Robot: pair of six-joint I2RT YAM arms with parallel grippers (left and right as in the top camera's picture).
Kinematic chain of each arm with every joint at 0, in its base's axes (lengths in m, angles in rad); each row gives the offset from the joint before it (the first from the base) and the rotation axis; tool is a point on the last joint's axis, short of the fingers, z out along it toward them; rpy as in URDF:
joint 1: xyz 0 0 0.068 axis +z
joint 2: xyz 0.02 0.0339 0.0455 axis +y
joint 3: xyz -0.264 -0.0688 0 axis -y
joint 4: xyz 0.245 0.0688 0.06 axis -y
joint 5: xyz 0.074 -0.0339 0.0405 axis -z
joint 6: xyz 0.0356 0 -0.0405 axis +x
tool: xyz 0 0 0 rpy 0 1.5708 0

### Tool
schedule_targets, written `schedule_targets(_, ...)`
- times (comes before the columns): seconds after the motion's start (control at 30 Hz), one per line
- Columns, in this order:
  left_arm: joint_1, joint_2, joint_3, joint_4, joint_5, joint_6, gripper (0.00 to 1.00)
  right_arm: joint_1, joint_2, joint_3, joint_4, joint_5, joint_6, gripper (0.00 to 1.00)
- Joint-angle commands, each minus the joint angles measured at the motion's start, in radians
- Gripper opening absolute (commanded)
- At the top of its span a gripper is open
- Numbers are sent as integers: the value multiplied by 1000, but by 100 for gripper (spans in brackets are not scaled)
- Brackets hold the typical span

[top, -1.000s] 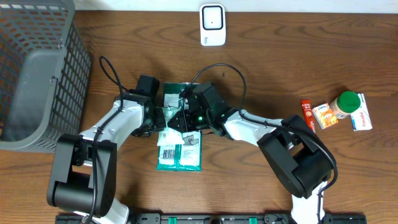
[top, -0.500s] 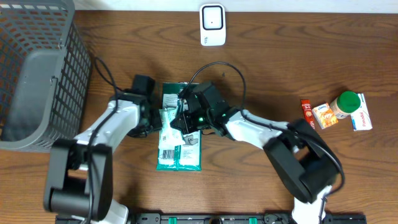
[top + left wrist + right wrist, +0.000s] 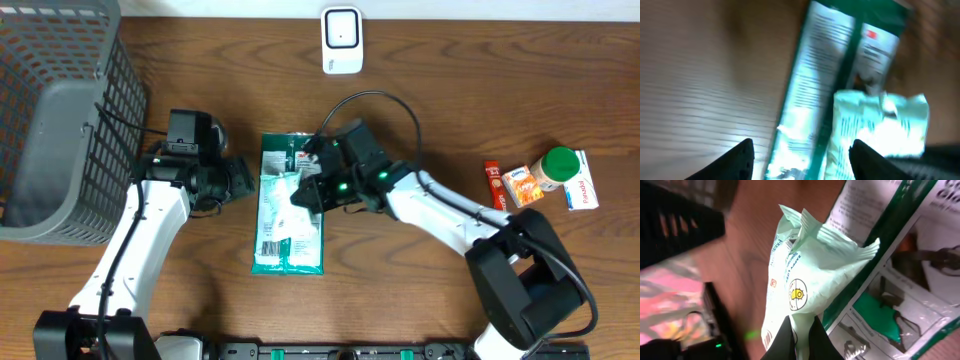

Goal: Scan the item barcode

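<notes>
one crinkly pale plastic pouch (image 3: 810, 280) pinched in the right gripper (image 3: 801, 332).

Greens and whites on brown wood.

The surface (image 3: 450, 90) is dark brown with a streaky wood grain. On it, the flat packet (image 3: 310, 238) is deep green with white panels of black print. Over it the pouch (image 3: 810, 275) is pale mint with fine dark text and a round yellow emblem. Above the flat packet the scanner (image 3: 341, 40) is white with a dark window; left of it the basket (image 3: 60, 120) is grey mesh. Far right of it sit a red-orange stick (image 3: 495, 185), an orange-and-white box (image 3: 522, 186), a bottle (image 3: 556, 168) with a green cap, and a white carton (image 3: 583, 188) with red lettering. The left arm (image 3: 150, 225) and the right arm (image 3: 440, 215) are white with black joints.
</notes>
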Motion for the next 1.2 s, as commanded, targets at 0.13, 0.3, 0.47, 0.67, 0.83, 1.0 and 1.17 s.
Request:
schedule_targets(0.13,31,8,11,37,401,163,64,-135,-11,5,19,-424,-15,1)
schedule_targets(0.3,31,8,11,108,521,166,64,-151,-11,5,63,-528,-26,1)
schedule_targets(0.47,31,8,11,146,616,165,64,-147,-11,5,143,-585,7,1)
schedule_targets(0.67,31,8,11,161,651,165,57,-136,-11,5,189,-586,17,1)
schedule_targets(0.83,31,8,11,166,652,157,44,-137,-11,5,196,-573,16,1)
schedule_targets(1.0,31,8,11,164,652,153,44,-138,-11,5,245,-550,38,1)
schedule_targets(1.17,31,8,11,167,663,138,43,-137,-11,5,281,-498,66,1)
